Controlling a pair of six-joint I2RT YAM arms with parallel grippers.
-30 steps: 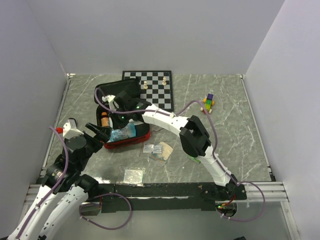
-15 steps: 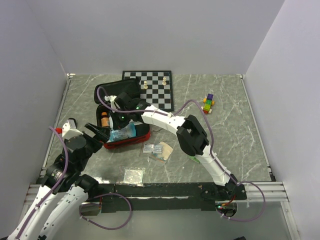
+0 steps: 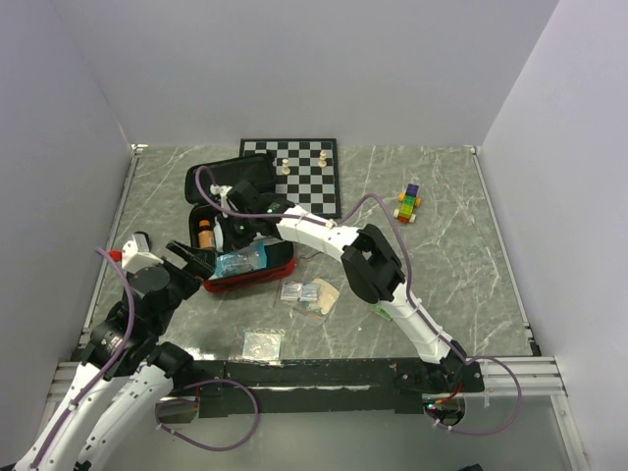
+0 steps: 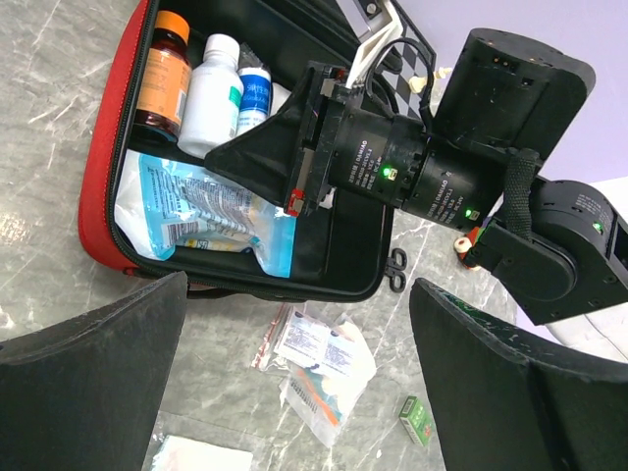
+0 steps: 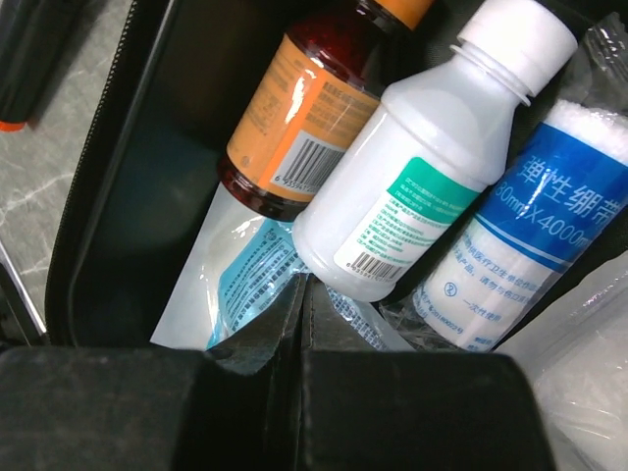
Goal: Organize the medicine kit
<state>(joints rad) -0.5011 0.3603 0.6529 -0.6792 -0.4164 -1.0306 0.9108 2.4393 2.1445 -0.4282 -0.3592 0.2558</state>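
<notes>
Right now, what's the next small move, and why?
Probably open the right hand inside the medicine kit: it is shut, empty, over the bottles, while loose packets lie on the table outside, before the open left hand.

The tabletop is a grey marbled surface walled on three sides. The medicine kit lies open on its left half, red rim facing the near edge. The chessboard lies flat at the far edge, just beside the kit's raised lid. A small stack of coloured blocks sits well apart, to the right. Two white sachets and a tan packet lie just in front of the kit, overlapping. A clear pouch lies nearer the front edge. A small green box lies right of the sachets.
</notes>
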